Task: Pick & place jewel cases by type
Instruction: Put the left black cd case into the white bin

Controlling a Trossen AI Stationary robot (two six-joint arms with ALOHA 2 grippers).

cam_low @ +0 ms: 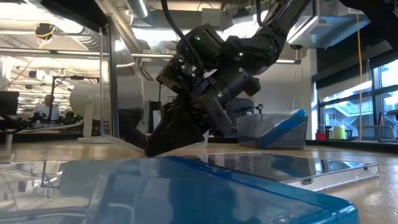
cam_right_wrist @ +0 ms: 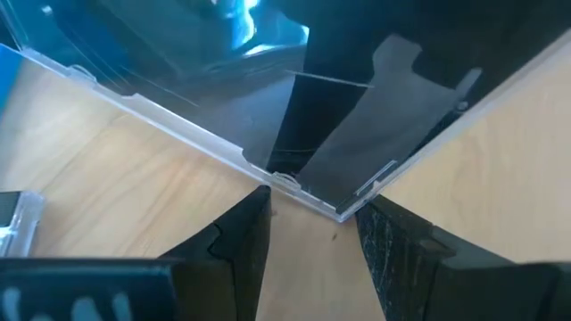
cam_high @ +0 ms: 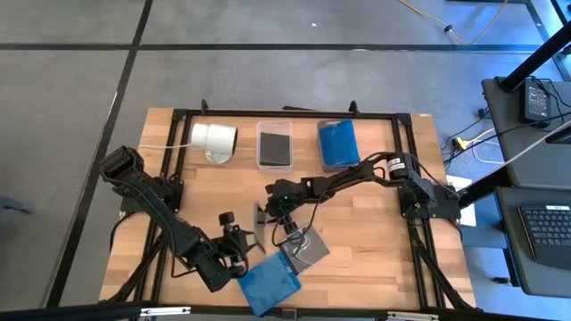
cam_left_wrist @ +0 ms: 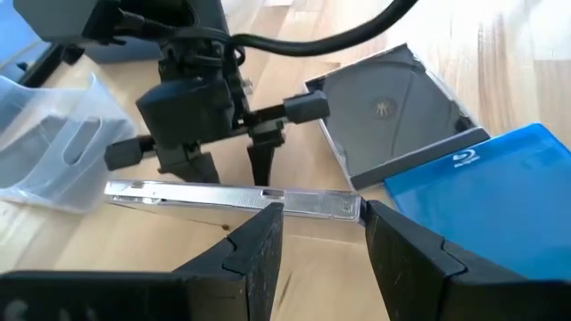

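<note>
We see the right tool at mid-table, fingers parted around the edge of a tilted dark jewel case; the left tool hovers part open at its top edge.

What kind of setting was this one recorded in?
Probably a robotics lab or workshop: a wooden table on bare concrete floor, a desk with a keyboard beside it, and exposed ceiling ducts behind.

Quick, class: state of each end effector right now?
Left end effector: part open, at the top edge of the upright jewel case.
Right end effector: at the upright jewel case; cannot be told.
</note>
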